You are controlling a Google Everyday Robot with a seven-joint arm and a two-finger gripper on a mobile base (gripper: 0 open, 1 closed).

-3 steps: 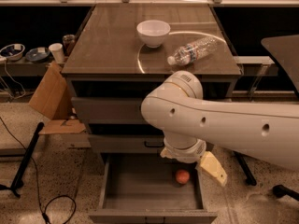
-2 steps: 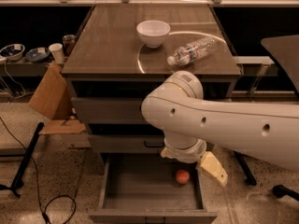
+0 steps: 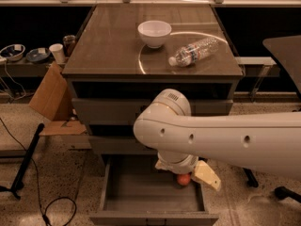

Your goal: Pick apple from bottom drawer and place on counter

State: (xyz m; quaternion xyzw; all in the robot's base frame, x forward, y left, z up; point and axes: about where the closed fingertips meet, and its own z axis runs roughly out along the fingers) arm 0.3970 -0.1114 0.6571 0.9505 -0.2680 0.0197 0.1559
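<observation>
Off the left edge of the bench, a sheet of cardboard leans against the cabinet. A black cable loops on the floor in front of it.

On the bench, a white bowl stands upright near the middle, closer to the back edge. To its right, a plastic bottle lies on its side, angled toward the right edge, with its cap pointing at the front edge. The two are near each other but apart.

Below the front edge, the bottom drawer is pulled out, showing its grey floor. The robot's white arm reaches in from the right, and its rounded wrist hangs over the right half of the drawer.

The tool sits under that wrist, low inside the drawer, below the front edge of the bench, just right of its middle. Only a pale cream part of it shows past the wrist. The tool is fully open and holds nothing.

The apple rests on the drawer floor toward the right side. It is just to the left of the cream part of the tool and tucked partly under the wrist. Whether the tool touches the apple cannot be made out.
</observation>
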